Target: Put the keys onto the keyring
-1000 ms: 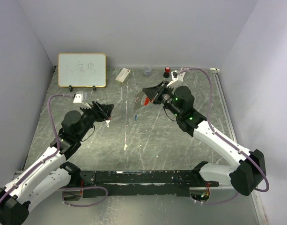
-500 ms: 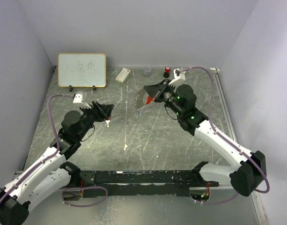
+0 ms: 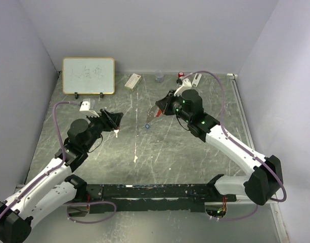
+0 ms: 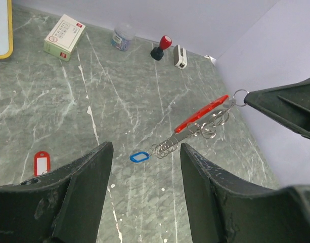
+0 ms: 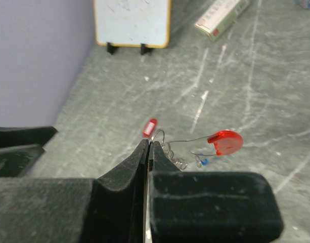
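Pinching keyring [image 4: 200, 115] by its end loop between clenched right fingers [image 5: 124, 167], blue key [image 4: 138, 157] at chain's low end; left fingers [image 4: 79, 192] spread, empty, near red key [image 4: 41, 163] on worktop [image 4: 119, 101]; box [image 4: 64, 36], jar [image 4: 123, 38], stamp [image 4: 161, 47] along back.

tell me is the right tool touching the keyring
Touching. The right wrist view shows the right tool shut on a thin end ring of the keyring, with no gap.

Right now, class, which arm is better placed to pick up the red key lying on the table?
Left. The left tool is open and empty, with the red key lying close by; the right tool is shut on the keyring.
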You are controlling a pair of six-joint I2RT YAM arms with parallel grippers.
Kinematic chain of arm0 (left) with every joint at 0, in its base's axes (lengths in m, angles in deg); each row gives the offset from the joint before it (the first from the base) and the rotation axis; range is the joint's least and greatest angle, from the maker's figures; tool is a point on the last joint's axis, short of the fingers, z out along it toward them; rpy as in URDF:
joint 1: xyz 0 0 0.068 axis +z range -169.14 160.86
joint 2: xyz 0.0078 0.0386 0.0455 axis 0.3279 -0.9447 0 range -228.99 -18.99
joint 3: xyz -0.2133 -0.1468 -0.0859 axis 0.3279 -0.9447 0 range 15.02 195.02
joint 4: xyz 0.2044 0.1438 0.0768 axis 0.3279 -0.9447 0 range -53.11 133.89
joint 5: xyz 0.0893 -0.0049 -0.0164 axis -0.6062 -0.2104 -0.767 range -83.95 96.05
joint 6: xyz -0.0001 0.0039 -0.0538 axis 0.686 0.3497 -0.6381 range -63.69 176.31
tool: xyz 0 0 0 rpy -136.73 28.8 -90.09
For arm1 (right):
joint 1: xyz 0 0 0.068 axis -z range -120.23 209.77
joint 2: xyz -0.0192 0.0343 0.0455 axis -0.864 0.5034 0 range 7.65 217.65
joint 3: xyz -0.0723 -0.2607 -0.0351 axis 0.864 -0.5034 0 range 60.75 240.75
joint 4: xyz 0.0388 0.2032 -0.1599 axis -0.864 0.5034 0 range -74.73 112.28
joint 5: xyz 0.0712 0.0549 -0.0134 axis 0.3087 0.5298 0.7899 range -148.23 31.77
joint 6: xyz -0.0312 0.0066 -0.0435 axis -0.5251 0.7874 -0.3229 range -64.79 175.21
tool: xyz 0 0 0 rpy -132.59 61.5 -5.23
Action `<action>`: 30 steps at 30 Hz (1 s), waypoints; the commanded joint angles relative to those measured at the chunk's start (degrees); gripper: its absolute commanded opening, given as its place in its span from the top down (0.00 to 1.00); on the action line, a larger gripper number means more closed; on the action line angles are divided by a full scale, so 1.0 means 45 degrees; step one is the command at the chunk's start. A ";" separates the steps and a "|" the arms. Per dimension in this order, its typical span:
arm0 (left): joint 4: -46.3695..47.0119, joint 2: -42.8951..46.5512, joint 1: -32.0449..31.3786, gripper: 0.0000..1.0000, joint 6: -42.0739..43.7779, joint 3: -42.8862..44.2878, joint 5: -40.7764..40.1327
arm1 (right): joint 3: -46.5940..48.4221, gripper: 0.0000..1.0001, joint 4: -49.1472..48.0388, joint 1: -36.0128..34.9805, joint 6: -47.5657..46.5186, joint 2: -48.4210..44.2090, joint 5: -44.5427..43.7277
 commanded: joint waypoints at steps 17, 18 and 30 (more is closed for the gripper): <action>0.0131 -0.0305 0.0113 0.33 0.0129 0.0073 -0.0616 | 0.2657 1.00 0.3371 -0.1841 -0.3145 0.4165 -0.0999; 0.0091 -0.0239 0.0122 0.33 0.0135 0.0050 -0.0691 | 0.2777 1.00 0.3286 -0.1996 -0.3137 0.4634 -0.0953; -0.0473 0.0420 0.0157 0.32 0.0227 -0.0113 -0.1479 | 0.3100 1.00 0.1481 -0.2414 -0.2912 0.7647 0.0007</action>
